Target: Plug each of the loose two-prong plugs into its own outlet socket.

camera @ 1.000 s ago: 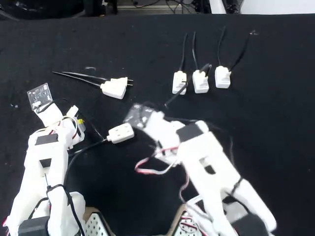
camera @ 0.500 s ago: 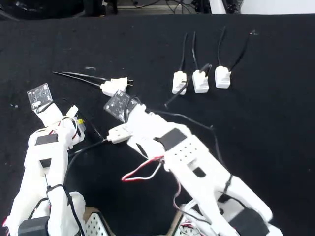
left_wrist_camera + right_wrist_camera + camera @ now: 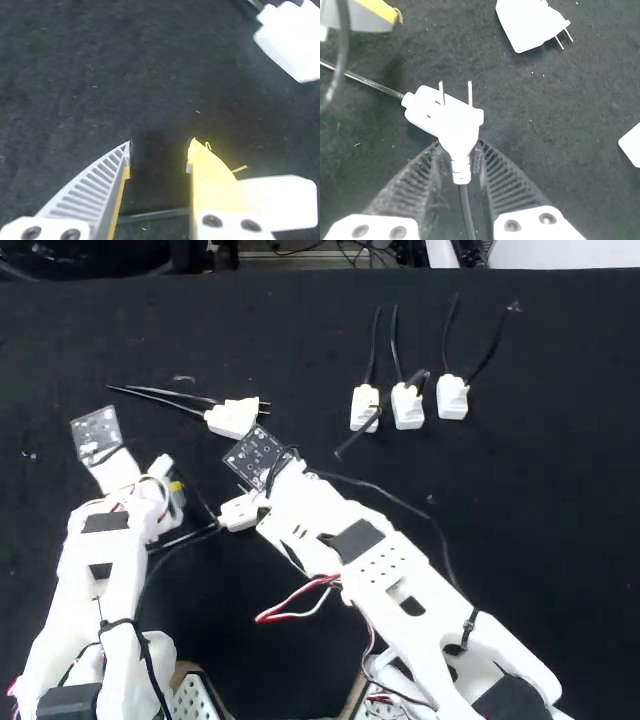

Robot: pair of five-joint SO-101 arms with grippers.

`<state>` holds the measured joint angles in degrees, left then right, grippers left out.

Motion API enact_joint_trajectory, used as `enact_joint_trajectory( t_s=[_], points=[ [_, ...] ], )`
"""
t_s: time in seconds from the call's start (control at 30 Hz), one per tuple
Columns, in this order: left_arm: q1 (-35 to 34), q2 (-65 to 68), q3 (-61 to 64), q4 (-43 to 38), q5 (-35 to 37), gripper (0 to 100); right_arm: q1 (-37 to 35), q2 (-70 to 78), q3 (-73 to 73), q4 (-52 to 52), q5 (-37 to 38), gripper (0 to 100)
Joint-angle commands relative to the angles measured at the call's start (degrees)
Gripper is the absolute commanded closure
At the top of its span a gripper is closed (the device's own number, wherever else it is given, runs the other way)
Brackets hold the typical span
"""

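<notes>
Change: the right arm has swung leftward over the black cloth-covered table (image 3: 560, 490) since a second ago. Its right gripper (image 3: 460, 150) has arrived over the near white outlet socket. The left arm has edged slightly forward.
Right gripper: the black ribbed fingers are pressed against the cable end of the white two-prong plug on a black cable (image 3: 449, 116), pinching it.
Held plug: low at the table's left-centre, prongs pointing away from the wrist, near the left gripper (image 3: 159, 150).
Left gripper: fingers spread with nothing between them, over bare cloth.
Second white two-prong plug (image 3: 232, 418): loose, farther back, prongs pointing right.
Three white outlet sockets (image 3: 408, 405): in a row at the back, each on a black cord, well apart from both plugs.
</notes>
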<state>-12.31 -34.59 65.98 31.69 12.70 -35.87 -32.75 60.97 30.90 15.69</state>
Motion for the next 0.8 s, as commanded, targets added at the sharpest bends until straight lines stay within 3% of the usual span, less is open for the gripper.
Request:
enact_joint_trajectory(
  t_s=[0.0, 0.43, 0.77],
  points=[
    [3.56, -1.58, -0.57, -0.53, -0.62, 81, -0.97, -2.42, -0.31, -1.32, -0.53, 98.8],
    [5.41, -1.67, -1.71, 2.55, -0.70, 81, -5.36, -2.77, 2.07, -1.58, -0.44, 98.8],
    [4.88, -1.67, -6.46, 10.46, -0.70, 81, -5.01, -2.77, 1.98, -1.58, -0.88, 98.8]
  ],
)
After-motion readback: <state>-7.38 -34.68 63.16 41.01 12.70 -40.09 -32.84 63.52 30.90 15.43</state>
